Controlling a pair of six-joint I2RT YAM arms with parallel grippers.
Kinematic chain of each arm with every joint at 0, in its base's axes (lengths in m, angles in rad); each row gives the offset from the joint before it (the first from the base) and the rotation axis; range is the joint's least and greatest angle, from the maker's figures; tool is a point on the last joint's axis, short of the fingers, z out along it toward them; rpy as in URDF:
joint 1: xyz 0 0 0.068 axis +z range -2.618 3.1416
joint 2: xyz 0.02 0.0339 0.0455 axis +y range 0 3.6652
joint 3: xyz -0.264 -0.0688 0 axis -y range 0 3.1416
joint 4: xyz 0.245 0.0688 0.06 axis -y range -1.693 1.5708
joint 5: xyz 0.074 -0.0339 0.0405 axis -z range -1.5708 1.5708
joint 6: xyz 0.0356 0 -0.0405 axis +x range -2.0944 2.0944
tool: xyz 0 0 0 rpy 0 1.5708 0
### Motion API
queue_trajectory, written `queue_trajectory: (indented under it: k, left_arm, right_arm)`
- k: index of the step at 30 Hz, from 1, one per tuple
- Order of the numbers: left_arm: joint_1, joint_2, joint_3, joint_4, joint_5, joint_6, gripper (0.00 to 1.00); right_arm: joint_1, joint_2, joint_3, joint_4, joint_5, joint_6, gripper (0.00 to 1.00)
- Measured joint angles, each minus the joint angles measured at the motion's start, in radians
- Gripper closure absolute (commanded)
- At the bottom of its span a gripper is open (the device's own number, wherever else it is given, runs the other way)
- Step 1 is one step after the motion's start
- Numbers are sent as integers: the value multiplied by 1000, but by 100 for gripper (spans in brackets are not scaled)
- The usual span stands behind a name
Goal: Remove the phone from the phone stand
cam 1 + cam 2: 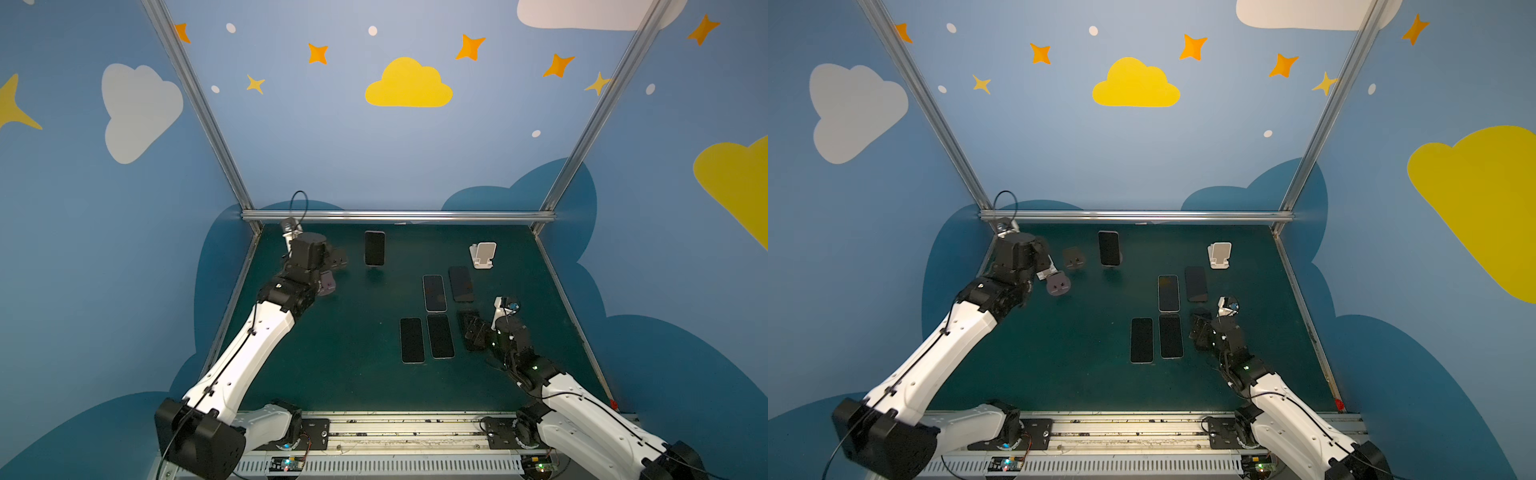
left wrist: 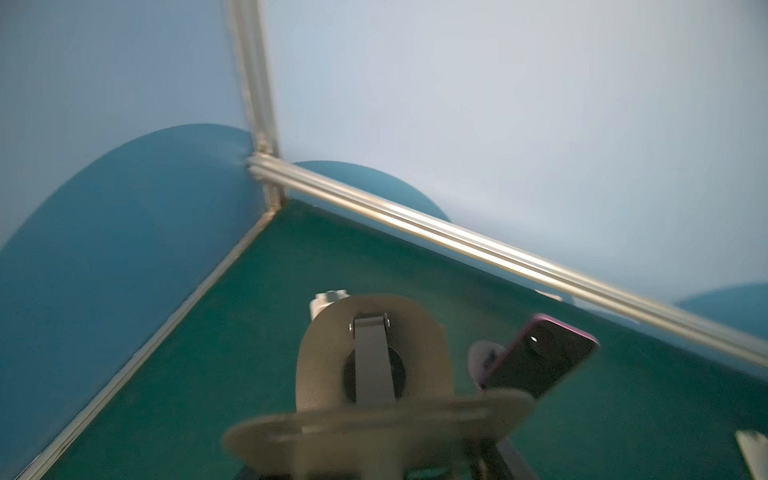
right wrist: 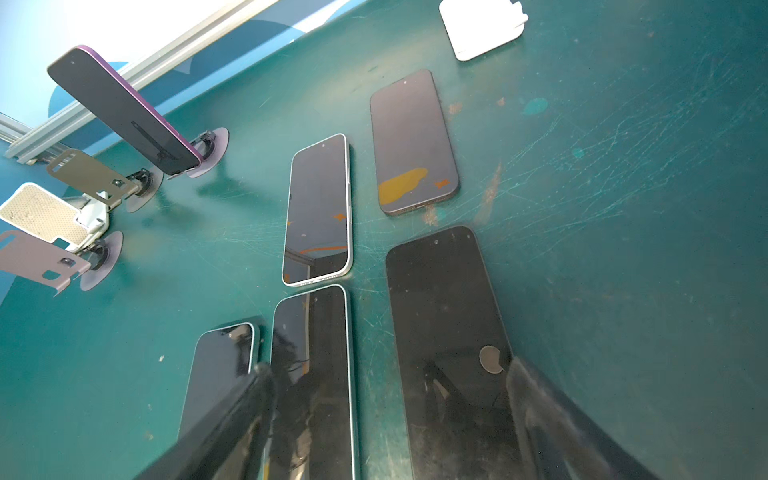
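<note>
**One phone on its stand, both arms elsewhere**

From where I stand, the phone is propped upright on its phone stand, close to the far edge of the tabletop and left of the middle. Its dark screen faces the front edge. It leans back against the stand's plate with its lower end resting in the stand. That is what keeps it up, so I'd guess it has to be lifted up and out rather than dragged.

The left gripper is nearer the far left corner with its jaws clenched. As far as I can make out, they pinch a mauve empty stand; whether its base touches the tabletop I cannot tell. An olive empty stand sits between it and the phone. My reading is that the held stand must be let go before this arm can take the phone.

The right gripper hangs low over the right half of the tabletop, jaws spread and grasping nothing. Below it is the nearest of five flat phones laid in rows — likely the set-down patch. A white stand sits empty near the far right corner.
</note>
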Motion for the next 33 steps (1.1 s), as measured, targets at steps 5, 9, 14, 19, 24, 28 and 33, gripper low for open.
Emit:
queue_trajectory:
  k: [5, 9, 14, 19, 24, 28, 33]
  left_arm:
    - [211, -13, -96, -16, 58, -115, 50]
    - [294, 11, -178, -5, 101, -173, 50]
    - [338, 125, -183, 24, 140, -210, 50]
    - [345, 266, -140, 47, 145, -208, 50]
    - [346, 399, -61, 52, 141, -195, 50]
    - [348, 474, -35, 55, 142, -192, 50]
    - [348, 509, -32, 55, 152, -193, 49]
  right_arm:
    - [0, 23, 0, 9, -3, 1, 13]
    - [0, 76, 8, 10, -7, 4, 13]
    - [0, 113, 69, -42, -8, 24, 13]
    - [0, 122, 98, -53, -7, 37, 13]
    - [0, 128, 98, -62, -6, 37, 13]
    - [0, 128, 98, -64, -6, 37, 13]
    - [0, 128, 98, -65, -6, 37, 13]
